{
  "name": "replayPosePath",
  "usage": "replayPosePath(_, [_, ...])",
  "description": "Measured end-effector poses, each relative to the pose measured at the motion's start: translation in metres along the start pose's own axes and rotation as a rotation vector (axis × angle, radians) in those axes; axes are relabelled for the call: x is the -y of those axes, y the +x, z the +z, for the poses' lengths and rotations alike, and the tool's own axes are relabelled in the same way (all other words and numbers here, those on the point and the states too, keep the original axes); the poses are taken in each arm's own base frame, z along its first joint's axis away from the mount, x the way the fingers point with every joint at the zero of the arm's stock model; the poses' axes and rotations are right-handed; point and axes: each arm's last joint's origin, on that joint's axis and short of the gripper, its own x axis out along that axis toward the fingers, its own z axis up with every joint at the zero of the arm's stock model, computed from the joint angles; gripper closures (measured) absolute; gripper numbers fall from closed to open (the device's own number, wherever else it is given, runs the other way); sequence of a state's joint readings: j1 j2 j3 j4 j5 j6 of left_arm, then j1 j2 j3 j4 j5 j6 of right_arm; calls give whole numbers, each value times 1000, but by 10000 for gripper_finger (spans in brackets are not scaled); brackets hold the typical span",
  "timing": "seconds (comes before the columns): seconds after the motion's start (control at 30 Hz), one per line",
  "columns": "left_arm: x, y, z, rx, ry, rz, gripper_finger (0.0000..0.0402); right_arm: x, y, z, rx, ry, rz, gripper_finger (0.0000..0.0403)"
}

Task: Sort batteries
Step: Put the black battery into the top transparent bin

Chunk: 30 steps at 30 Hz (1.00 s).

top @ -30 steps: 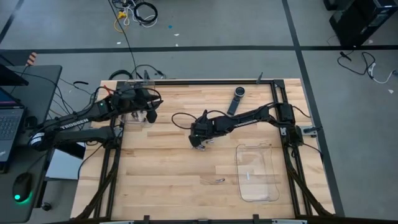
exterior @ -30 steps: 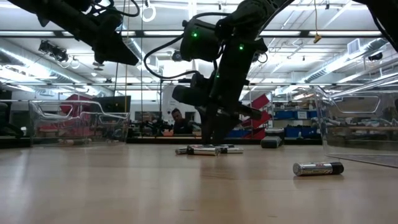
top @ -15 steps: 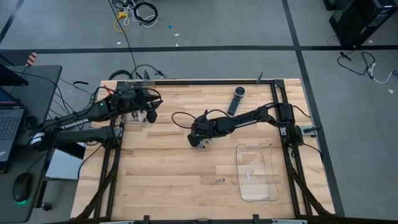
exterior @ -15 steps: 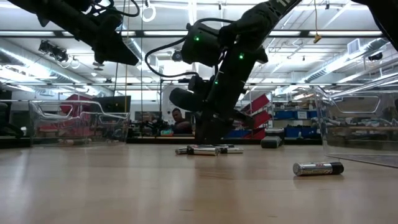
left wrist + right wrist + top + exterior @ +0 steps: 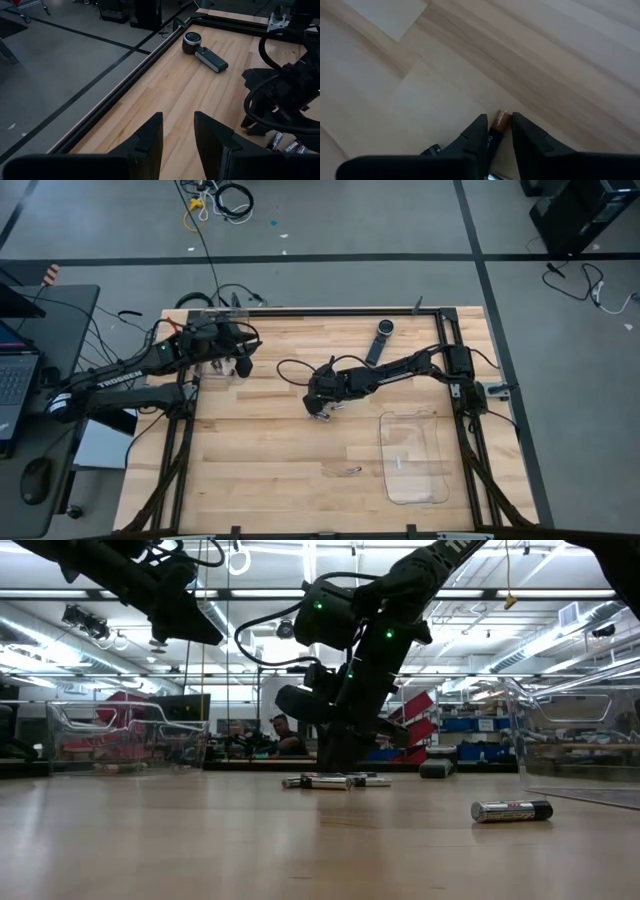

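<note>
At table centre, my right gripper (image 5: 496, 131) is closing on one battery (image 5: 501, 120) from the cluster of batteries (image 5: 335, 781) below; once pinched near its end, it may pivot and slip toward six o'clock.

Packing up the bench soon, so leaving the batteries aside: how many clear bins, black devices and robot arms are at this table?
Clear bins: 2
Black remote-like device: 1
Robot arms: 2
Total: 5
</note>
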State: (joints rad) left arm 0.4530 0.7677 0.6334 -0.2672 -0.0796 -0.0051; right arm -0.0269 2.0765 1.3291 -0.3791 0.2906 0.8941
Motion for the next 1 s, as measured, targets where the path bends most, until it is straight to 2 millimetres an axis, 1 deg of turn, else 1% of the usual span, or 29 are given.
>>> replayPosePath(0.13, [0,0,0,0,0,0,291,4,2,-4,3,0,-4,346])
replayPosePath(0.33, [0,0,0,0,0,0,291,7,5,-7,12,-27,3,389])
replayPosePath(0.63, [1,0,0,0,-23,-5,291,1,6,-2,69,-108,76,394])
replayPosePath(0.73, [2,0,1,6,-32,-11,291,-3,-1,1,111,-140,106,398])
replayPosePath(0.83, [2,0,1,6,-33,-11,291,-11,-16,7,177,-175,156,400])
replayPosePath(1.0, [2,0,0,0,-32,-11,291,-21,-36,12,250,-224,227,400])
